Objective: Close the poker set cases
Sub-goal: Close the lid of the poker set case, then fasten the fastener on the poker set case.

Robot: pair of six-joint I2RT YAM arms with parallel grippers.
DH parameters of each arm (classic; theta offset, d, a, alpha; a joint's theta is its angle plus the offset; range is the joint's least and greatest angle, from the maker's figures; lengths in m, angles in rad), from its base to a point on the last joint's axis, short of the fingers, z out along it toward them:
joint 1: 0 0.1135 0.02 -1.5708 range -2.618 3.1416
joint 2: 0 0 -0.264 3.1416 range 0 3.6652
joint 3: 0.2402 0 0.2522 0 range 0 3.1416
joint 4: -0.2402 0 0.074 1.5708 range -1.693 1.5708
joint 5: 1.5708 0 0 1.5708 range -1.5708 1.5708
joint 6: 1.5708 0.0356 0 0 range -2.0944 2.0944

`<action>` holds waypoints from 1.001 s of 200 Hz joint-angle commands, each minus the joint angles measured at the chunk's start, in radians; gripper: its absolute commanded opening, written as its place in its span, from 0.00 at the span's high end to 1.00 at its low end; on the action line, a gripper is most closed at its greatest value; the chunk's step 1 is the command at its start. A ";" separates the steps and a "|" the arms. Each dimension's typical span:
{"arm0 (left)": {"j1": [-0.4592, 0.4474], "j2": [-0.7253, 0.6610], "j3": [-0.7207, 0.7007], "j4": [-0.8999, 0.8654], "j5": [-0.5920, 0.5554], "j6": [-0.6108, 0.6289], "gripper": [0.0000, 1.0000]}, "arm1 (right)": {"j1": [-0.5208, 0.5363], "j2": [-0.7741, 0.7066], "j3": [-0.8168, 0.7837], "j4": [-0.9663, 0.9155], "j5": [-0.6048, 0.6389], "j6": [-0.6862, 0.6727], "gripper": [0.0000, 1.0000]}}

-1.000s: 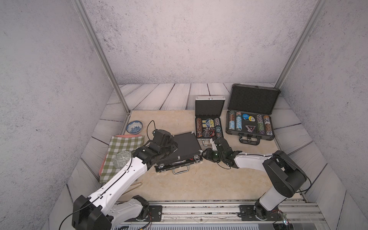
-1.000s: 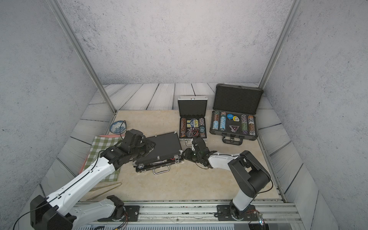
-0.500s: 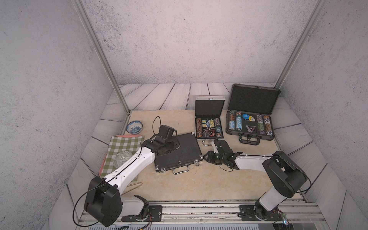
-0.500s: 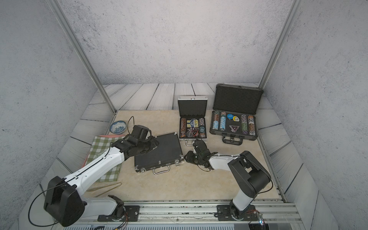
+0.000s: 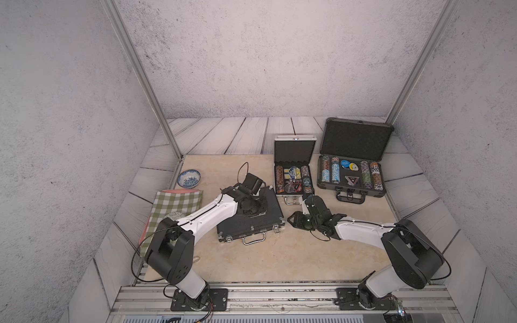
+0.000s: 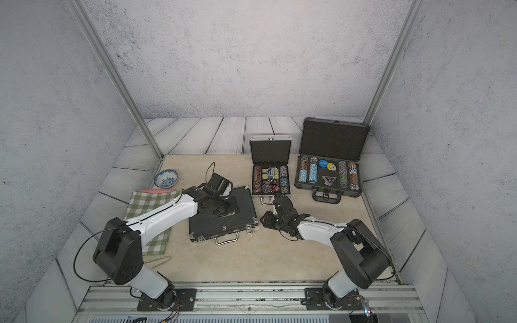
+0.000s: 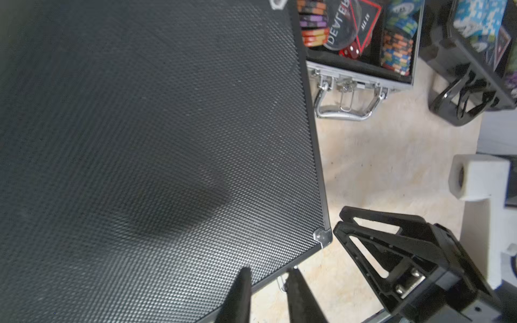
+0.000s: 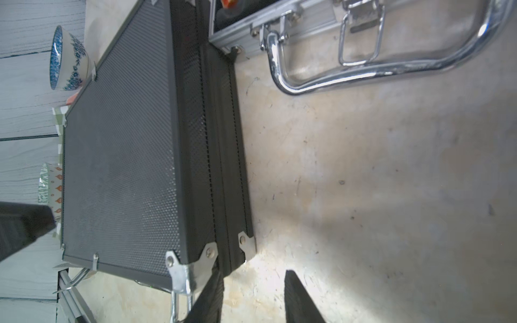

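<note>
The black flat case (image 5: 251,223) lies with its lid down at centre left in both top views (image 6: 223,221). My left gripper (image 5: 253,208) rests over its lid. In the left wrist view the gripper (image 7: 267,275) stands narrowly open over the lid's edge (image 7: 154,139), with nothing between its fingers. My right gripper (image 5: 292,221) lies low beside the case's front right corner (image 8: 207,251), open and empty (image 8: 253,275). The silver case (image 5: 293,179) and the larger dark-grey case (image 5: 351,173) stand open behind, with chips inside.
A blue patterned bowl (image 5: 189,178) sits at the back left. A green checked cloth (image 5: 173,207) lies left of the black case, with a patterned cup (image 8: 49,187) on it. The silver case's chrome handle (image 8: 349,75) lies close to my right gripper.
My left gripper has moved from the black case's left edge onto its lid, and its jaws have narrowed. The case now has its lid fully down. The right arm has barely moved.
</note>
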 commanded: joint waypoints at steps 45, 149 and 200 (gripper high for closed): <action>-0.069 0.147 0.178 -0.256 -0.039 0.280 0.82 | 0.001 -0.029 -0.002 -0.023 0.020 -0.016 0.61; -0.114 0.258 0.219 -0.309 -0.105 0.346 0.85 | 0.001 -0.039 -0.013 -0.017 0.004 -0.019 0.61; -0.119 0.292 0.205 -0.331 -0.131 0.341 0.86 | 0.001 -0.077 -0.005 -0.051 0.004 -0.041 0.61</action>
